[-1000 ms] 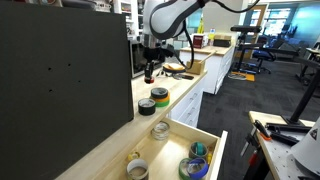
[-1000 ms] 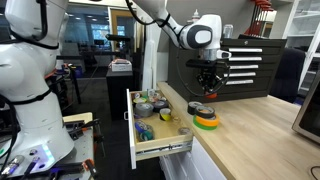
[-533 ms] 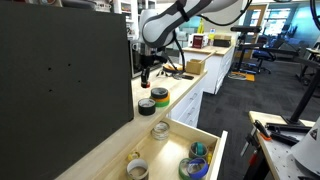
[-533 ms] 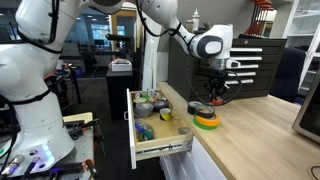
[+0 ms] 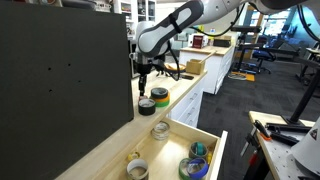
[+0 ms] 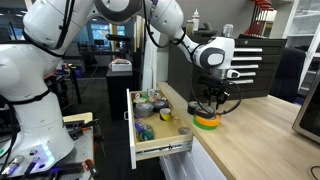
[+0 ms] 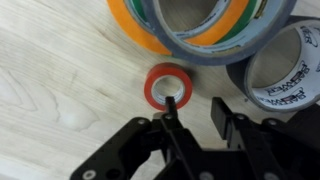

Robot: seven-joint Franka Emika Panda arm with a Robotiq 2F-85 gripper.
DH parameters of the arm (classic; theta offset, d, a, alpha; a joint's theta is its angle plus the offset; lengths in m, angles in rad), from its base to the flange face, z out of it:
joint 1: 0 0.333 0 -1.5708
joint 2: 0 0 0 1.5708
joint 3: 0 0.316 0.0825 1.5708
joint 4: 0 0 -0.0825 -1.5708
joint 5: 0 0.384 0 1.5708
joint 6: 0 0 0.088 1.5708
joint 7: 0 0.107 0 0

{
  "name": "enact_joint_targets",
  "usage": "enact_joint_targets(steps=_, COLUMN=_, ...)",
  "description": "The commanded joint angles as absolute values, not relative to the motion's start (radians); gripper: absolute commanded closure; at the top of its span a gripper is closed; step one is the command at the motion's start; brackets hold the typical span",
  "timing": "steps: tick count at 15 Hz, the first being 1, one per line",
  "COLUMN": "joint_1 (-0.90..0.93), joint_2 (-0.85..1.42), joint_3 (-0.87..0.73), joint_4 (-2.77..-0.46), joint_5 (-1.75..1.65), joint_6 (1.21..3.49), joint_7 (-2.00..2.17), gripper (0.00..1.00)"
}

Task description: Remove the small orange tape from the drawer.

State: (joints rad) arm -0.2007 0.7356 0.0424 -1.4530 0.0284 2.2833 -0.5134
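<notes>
The small orange tape (image 7: 152, 88), a tiny orange-red ring, lies flat at the tips of the gripper (image 7: 195, 108). The jaws stand apart, one tip seemingly in its hole, not pinching it. Beyond, larger rolls (image 7: 190, 20) stand near it on the countertop (image 7: 60, 80). It is out of the drawer (image 6: 163, 151), so removal looks done, bar retreating.

The gripper (image 5: 142, 89) drops toward 6 o'clock in both exterior views, drifting slightly to 7 in one. It now hangs low over the counter (image 6: 262, 130), just beside the stacked rolls (image 6: 206, 121).
</notes>
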Motion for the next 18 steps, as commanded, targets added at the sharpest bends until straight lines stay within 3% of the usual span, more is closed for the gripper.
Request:
enact_joint_targets(steps=1, joint_1=-0.227, joint_2=0.739, joint_3=0.073, joint_4=-1.428, joint_5=0.042, joint_6=2.253, joint_7=-0.558, gripper=0.27)
enact_joint_targets(steps=6, joint_1=-0.220, joint_2=0.687, joint_3=0.066, joint_4=-1.453, joint_5=0.039, joint_6=2.182, joint_7=-0.537, gripper=0.00)
enact_joint_targets(steps=13, joint_1=-0.206, joint_2=0.520, joint_3=0.030, joint_4=-1.519, joint_5=0.038, joint_6=1.973, joint_7=-0.478, gripper=0.00)
enact_joint_targets(steps=18, joint_1=-0.201, joint_2=0.335, joint_3=0.008, joint_4=-1.739, joint_5=0.036, joint_6=2.024, joint_7=-0.485, gripper=0.00)
